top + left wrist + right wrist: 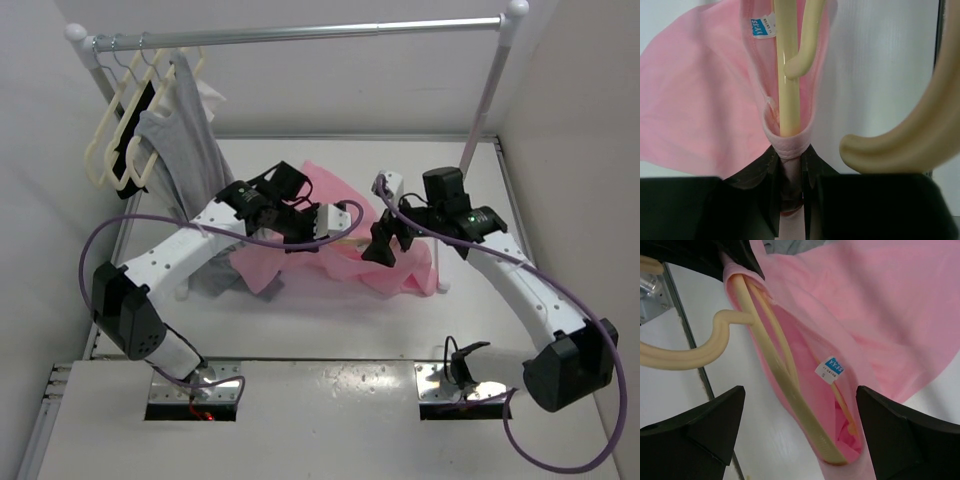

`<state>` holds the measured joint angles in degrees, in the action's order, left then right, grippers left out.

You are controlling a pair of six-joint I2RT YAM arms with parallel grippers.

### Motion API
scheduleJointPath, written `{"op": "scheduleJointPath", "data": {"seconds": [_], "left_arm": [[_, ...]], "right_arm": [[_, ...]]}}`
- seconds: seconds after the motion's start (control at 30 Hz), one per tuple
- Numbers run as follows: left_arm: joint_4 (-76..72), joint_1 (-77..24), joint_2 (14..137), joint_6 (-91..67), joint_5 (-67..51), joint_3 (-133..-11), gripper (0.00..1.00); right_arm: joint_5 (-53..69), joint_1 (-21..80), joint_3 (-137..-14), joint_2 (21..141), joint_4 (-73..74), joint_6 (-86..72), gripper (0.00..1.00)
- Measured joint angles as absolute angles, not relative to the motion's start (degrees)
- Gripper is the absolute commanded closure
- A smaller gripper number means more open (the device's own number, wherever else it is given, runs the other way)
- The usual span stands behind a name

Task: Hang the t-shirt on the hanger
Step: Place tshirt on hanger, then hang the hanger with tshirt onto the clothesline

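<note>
On table (pixel 330 325), centre: t-shirt (pixel 700 100) bunched, hanger (pixel 789 75) poked into neck. Left fingers (pixel 755 195) clenched on collar; right fingers (pixel 695 430) spread wide, grasping nothing. Could lose collar off hanger end if tugged sideways. Might also snag hook on loose cloth, lol.

You had a metal rail (pixel 300 33) spanning the back of the white bench (pixel 330 325). At its left end hung cream hangers (pixel 112 140), a black garment (pixel 148 110) and a gray garment (pixel 185 135), with possibly white cloth behind it.
</note>
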<state>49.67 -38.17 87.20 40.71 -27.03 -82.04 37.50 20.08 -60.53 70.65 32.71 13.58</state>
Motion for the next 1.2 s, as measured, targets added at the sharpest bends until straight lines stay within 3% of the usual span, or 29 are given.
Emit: {"op": "scheduleJointPath", "data": {"seconds": [0.1, 0.13, 0.2, 0.27, 0.3, 0.33, 0.37, 0.47, 0.57, 0.63, 0.93, 1.03, 1.2], "left_arm": [[50.0, -38.2, 87.3, 41.1, -27.7, -82.1, 1.00], [50.3, -38.2, 87.3, 41.3, -27.9, -82.3, 1.00], [50.7, -38.2, 87.3, 41.4, -28.5, -82.8, 1.00], [50.6, -38.0, 87.3, 41.3, -29.1, -83.3, 1.00], [50.4, -37.8, 87.3, 41.3, -29.2, -83.5, 1.00], [49.9, -37.3, 87.3, 41.4, -29.3, -83.6, 1.00], [49.2, -36.7, 87.3, 41.9, -29.1, -83.8, 1.00], [49.7, -34.2, 87.6, 43.6, -31.2, -84.0, 0.96], [50.1, -33.9, 87.7, 44.1, -31.6, -84.0, 0.76], [49.5, -33.5, 87.6, 44.7, -32.1, -84.0, 0.71], [47.7, -25.0, 86.6, 47.7, -30.5, -82.5, 0.67], [47.3, -25.3, 85.7, 48.7, -30.4, -81.4, 0.51], [47.7, -24.9, 85.6, 47.7, -31.4, -82.0, 0.34]], "right_arm": [[35.9, 21.3, -58.1, 70.8, 28.7, 12.6, 0.16], [35.1, 21.9, -57.0, 70.9, 26.7, 11.9, 0.26], [33.8, 22.5, -54.9, 71.0, 22.9, 10.2, 0.35], [33.4, 23.1, -53.8, 71.1, 20.4, 8.8, 0.55], [33.6, 23.4, -53.6, 71.2, 19.4, 7.9, 0.69], [34.2, 23.7, -53.5, 71.4, 18.6, 7.7, 0.90], [36.2, 24.3, -53.3, 71.4, 17.9, 7.7, 0.98], [38.6, 26.0, -53.2, 71.4, 16.2, 8.2, 1.00], [38.1, 25.9, -52.4, 70.8, 15.5, 8.1, 1.00], [37.3, 25.9, -52.1, 69.4, 15.6, 8.2, 1.00], [29.5, 24.4, -52.1, 60.7, 20.7, 8.1, 1.00], [28.8, 24.5, -52.1, 59.1, 22.2, 8.1, 1.00], [27.0, 24.4, -53.3, 58.7, 23.4, 7.5, 1.00]]}}
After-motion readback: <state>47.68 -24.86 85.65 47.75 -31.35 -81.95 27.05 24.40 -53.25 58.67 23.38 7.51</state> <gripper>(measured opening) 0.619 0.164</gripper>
